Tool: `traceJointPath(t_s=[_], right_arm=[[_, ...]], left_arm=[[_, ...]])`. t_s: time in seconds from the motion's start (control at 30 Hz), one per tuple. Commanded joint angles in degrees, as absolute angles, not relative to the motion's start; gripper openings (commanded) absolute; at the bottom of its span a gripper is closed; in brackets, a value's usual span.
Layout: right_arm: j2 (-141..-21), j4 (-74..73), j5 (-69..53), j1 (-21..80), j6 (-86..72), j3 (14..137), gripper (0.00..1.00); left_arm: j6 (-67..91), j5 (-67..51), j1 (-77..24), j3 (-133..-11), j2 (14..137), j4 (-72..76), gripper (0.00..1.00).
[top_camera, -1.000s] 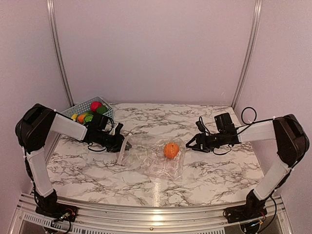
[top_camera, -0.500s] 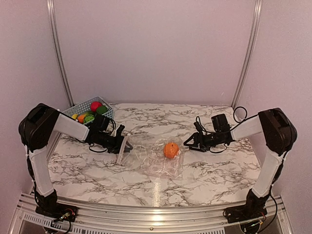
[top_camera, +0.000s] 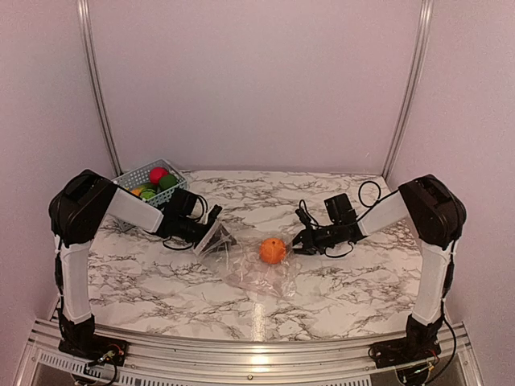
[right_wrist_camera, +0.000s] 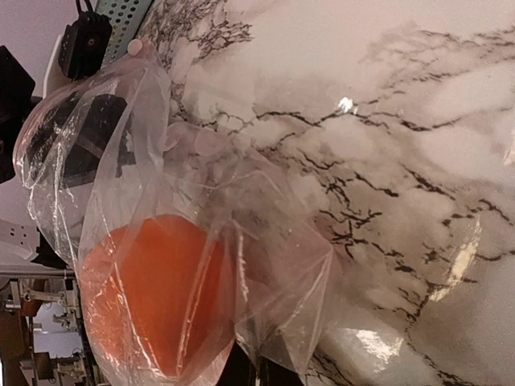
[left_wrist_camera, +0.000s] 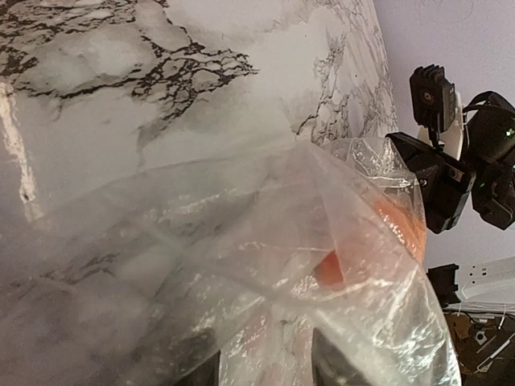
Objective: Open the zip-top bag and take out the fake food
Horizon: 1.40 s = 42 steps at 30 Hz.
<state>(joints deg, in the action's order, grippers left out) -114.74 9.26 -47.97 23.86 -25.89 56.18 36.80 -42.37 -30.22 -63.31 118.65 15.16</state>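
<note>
- The right pincer [top_camera: 296, 242] sits low over the table, its jaws drawn together on a thin fold at the right edge of the clear crinkly plastic zip-top bag [top_camera: 251, 264]. In the right wrist view that fold narrows down to the fingertips at the bottom of the frame.
- Just beside that pinch, inside the zip-top bag [right_wrist_camera: 201, 201], lies the round glossy orange plastic fruit [top_camera: 272, 250]. From the wrist it fills the lower left as an orange bulge [right_wrist_camera: 153, 297] behind the film.
- The left pincer [top_camera: 212, 234] is at the bag's opposite end, where the plastic rises off the table in a bunched peak against its fingers.
- The left jaws stand apart under the film. In the left wrist view the plastic [left_wrist_camera: 265, 265] drapes over the fingers but they show through it.
- Through that film the orange fruit [left_wrist_camera: 398, 225] shows as a blur, with the right pincer [left_wrist_camera: 438, 189] just behind it.
- The bag's middle lies flat on the white marble-patterned table [top_camera: 362, 281], between the two arms.
- At the far left corner stands the blue lattice plastic basket [top_camera: 133, 174], well apart from the bag, holding a red ball-like fruit [top_camera: 158, 174], a green piece [top_camera: 168, 182] and smaller orange and yellow bits.
</note>
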Motion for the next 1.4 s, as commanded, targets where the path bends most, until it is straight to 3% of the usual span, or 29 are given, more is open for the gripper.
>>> traceJointPath(t_s=[0.0, 0.53, 0.93, 1.13, 1.37], right_arm=[[-116.55, 11.28, -46.23, 25.62, -28.73, 57.73, 0.0], [-117.66, 13.73, -43.88, 30.2, -31.93, 57.74, 0.0], [-119.03, 15.14, -43.3, 32.67, -33.84, 59.95, 0.0], [-118.85, 13.0, -39.93, 33.19, -34.15, 60.88, 0.0], [-118.37, 12.84, -36.05, 33.15, -36.25, 61.43, 0.0]], left_arm=[[39.78, -44.45, -33.0, -64.88, 121.14, 20.18, 0.41], [47.53, -45.13, -38.05, -64.86, 125.06, 30.32, 0.64], [52.85, -44.92, -41.15, -66.71, 126.78, 37.89, 0.73], [53.02, -46.13, -41.78, -66.28, 125.55, 39.92, 0.76], [46.48, -46.08, -42.77, -64.57, 121.98, 33.56, 0.73]])
